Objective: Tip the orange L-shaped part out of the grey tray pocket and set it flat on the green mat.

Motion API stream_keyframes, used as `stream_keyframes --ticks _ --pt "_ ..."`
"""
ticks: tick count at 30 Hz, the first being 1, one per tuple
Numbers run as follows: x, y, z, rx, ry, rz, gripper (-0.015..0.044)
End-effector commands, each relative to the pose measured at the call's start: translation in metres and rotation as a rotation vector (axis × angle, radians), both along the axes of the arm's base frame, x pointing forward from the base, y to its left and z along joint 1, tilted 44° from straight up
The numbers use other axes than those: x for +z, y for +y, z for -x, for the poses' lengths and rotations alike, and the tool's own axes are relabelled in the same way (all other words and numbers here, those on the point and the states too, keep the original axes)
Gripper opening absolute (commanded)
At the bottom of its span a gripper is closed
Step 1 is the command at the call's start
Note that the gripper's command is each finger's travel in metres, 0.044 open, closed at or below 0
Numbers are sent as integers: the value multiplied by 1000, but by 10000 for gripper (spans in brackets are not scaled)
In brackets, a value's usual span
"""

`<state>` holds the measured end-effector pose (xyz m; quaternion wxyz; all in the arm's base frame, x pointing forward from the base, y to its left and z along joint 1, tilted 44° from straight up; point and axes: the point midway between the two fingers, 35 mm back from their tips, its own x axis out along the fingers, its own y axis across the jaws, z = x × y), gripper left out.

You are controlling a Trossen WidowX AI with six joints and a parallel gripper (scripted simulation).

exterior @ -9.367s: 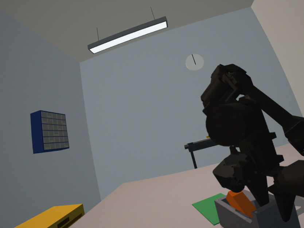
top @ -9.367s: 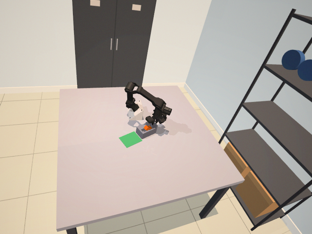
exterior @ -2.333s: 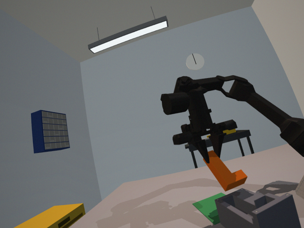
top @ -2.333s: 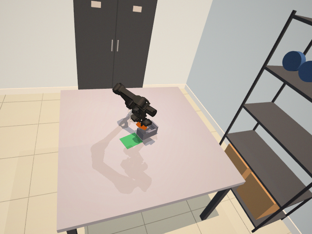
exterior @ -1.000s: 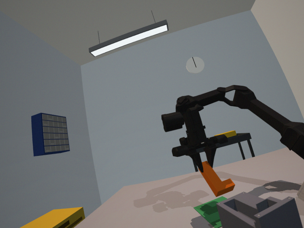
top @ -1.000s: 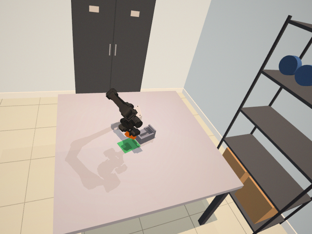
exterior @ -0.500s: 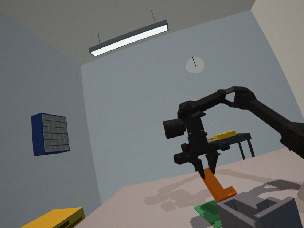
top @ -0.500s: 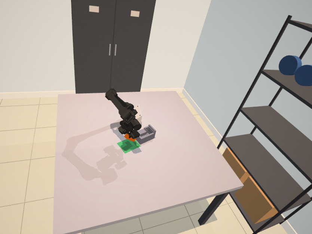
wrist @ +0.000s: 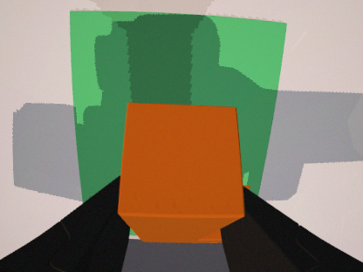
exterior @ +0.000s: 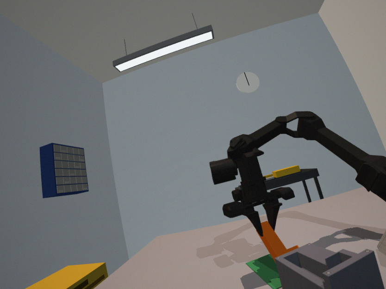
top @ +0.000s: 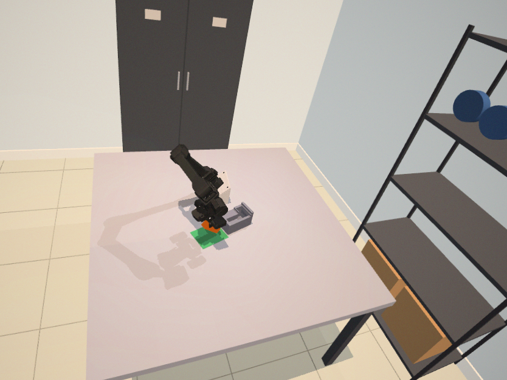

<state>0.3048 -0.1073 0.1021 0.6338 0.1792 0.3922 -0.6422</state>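
The end effector [top: 213,227] [exterior: 268,232] [wrist: 175,188] grips the tilted orange L-shaped part [top: 208,227] [exterior: 272,240] [wrist: 181,159] by its raised end; beneath it lies the green mat [top: 208,239] [exterior: 262,267] [wrist: 249,46].

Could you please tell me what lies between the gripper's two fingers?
The upper end of the orange L-shaped part lies there, pinched by the gripper; the exterior and wrist views show it.

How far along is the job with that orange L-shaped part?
Done: the orange L-shaped part is out of the grey tray, whose pocket shows vacant.
In hand: the black tool pinches its upper end, the part slanting down by the green mat.
Left: laying it flat there, top side up, and letting go.
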Motion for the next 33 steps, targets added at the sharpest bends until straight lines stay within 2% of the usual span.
stream_keyframes --ticks 1,14,24,29,33 --pt "-4 -5 2 0 5 5 0" --pt "-5 -5 2 -3 3 0 0" --pt "-3 -4 2 -2 3 0 263" --pt "23 22 -7 4 7 -2 394" --pt "54 51 -10 10 13 2 400"
